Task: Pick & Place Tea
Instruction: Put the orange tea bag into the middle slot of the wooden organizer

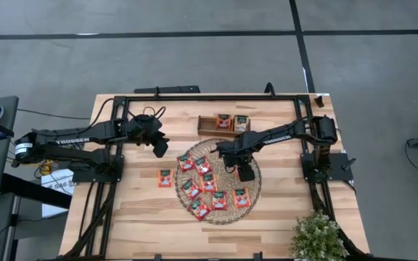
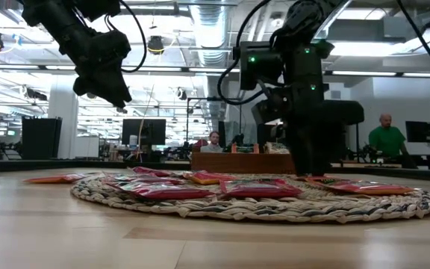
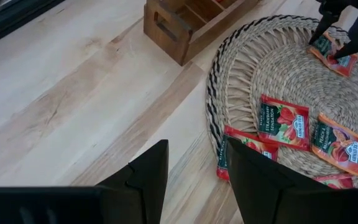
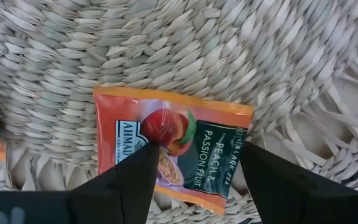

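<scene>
Item: right gripper (image 4: pixel 194 180), jaws spread, nothing held, poised low over the woven mat (image 1: pixel 251 194). Target: orange peach-and-passion-fruit tea sachet (image 4: pixel 173 148), lying flat on the mat's right part, directly beneath and between the dark fingers (image 4: pixel 126 183), one finger over each side of the packet. Handling note: descend straight until the tips meet the weave, straddle the packet's long span, close gently; a flat sachet may slip or buckle. Destination, judged: wooden tray (image 1: pixel 207 125) beyond the mat, already holding sachets. Left gripper (image 3: pixel 194 180): parted, empty, raised beside the mat's left edge, waiting.
</scene>
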{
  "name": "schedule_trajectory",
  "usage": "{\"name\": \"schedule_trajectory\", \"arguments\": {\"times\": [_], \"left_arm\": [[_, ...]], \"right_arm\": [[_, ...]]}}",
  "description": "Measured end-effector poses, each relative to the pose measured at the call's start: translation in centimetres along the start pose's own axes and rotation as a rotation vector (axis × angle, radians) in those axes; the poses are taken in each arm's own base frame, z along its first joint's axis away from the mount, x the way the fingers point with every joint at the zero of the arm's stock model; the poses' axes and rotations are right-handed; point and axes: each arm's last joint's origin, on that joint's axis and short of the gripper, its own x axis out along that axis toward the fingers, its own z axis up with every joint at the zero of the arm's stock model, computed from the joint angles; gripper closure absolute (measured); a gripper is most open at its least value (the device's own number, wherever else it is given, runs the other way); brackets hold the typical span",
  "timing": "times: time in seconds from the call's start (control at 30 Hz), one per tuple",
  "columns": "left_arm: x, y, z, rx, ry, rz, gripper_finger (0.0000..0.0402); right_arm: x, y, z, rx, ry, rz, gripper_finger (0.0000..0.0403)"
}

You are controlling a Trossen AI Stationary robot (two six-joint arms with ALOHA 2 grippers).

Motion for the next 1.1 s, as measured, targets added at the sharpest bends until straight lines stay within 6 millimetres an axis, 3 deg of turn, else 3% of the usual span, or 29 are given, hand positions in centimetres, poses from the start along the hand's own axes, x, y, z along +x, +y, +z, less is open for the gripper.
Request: {"name": "schedule_trajectory", "arguments": {"times": [0.17,0.5,0.77,0.9,1.1], "left_arm": [[0.0,0.0,0.0,0.000,0.000,0.000,0.0250],[0.0,0.0,0.0,0.000,-0.001,0.000,0.0250],[0.0,0.0,0.0,0.000,-0.001,-0.001,0.0250],[0.0,0.0,0.0,0.000,-0.001,-0.001,0.0250],[0.0,0.0,0.0,-0.001,-0.001,-0.001,0.0250]], "right_arm": [[0.0,0.0,0.0,0.002,-0.002,-0.004,0.0211],[-2.0,0.3,-0.5,-0.004,-0.058,-0.024,0.0313],[-2.5,0.5,-1.1,-0.002,0.010,-0.008,0.0372],[-3.6,0.5,-0.8,-0.010,0.029,-0.004,0.0398],[-6.7,0.3,0.5,-0.030,-0.017,-0.044,0.0400]]}}
